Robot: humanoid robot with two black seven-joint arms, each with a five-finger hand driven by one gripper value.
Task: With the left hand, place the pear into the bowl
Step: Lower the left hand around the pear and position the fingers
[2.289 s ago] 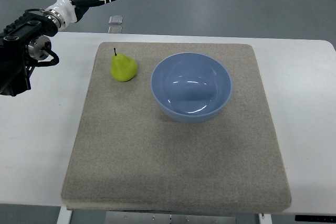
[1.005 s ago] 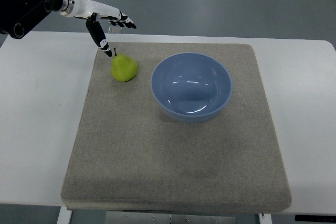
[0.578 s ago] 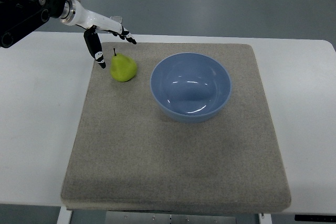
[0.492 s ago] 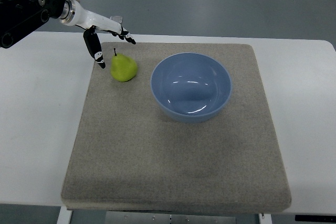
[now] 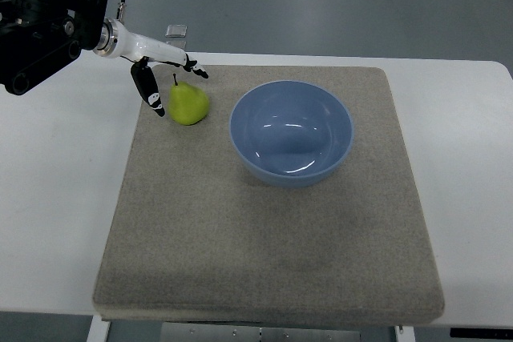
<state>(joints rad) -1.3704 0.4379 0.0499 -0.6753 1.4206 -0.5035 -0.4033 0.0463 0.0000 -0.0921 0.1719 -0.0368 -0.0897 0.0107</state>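
Top view: grey mat (image 5: 264,230) on a white table (image 5: 56,198). Pear (image 5: 188,103), yellow-green, stem up, lies on the mat at 10 o'clock, just beside the blue bowl (image 5: 292,132) at the bowl's 9 o'clock (bowl holds nothing). Left hand (image 5: 164,70) at the pear's 11 o'clock, fingers spread, thumb down its left side; contact with the fruit seemingly none, gripping nothing.
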